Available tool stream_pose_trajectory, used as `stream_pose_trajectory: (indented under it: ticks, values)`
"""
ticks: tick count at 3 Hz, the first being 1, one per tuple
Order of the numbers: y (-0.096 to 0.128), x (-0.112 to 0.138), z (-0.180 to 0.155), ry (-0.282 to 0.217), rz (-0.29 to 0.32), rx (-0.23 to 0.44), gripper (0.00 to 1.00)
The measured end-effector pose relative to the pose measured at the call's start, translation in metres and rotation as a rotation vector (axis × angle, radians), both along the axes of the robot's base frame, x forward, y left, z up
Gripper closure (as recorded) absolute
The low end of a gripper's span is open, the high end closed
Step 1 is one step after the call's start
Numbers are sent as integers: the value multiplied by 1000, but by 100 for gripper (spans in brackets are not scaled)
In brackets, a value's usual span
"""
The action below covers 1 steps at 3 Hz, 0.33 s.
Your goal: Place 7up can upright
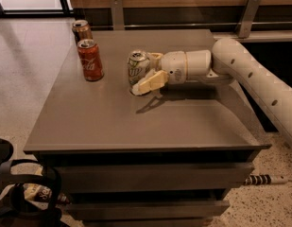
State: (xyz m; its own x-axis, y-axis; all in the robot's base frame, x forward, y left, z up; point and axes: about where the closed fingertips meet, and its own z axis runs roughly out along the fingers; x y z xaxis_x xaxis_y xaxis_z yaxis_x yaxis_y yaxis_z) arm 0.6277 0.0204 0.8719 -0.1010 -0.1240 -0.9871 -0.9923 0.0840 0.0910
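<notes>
The 7up can [137,66], whitish-silver with a green logo, stands upright on the grey table [136,126] near its middle. My gripper [144,74] reaches in from the right at the can's height. Its jaws are spread: the near finger [150,82] angles down in front of the can's right side, and the far finger [155,56] lies behind the can. The fingers flank the can without clamping it. The white arm [249,74] runs off to the right.
A red Coca-Cola can [90,60] stands left of the 7up can, and a copper-brown can [82,31] stands behind it at the table's back left corner. A wooden wall with metal brackets [116,11] lies behind. Black gear [22,193] sits on the floor at lower left.
</notes>
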Motion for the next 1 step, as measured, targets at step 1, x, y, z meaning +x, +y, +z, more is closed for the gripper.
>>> stream_pose_trajectory:
  ticks: [1]
  values:
    - [0, 0, 0, 0, 0, 0, 0]
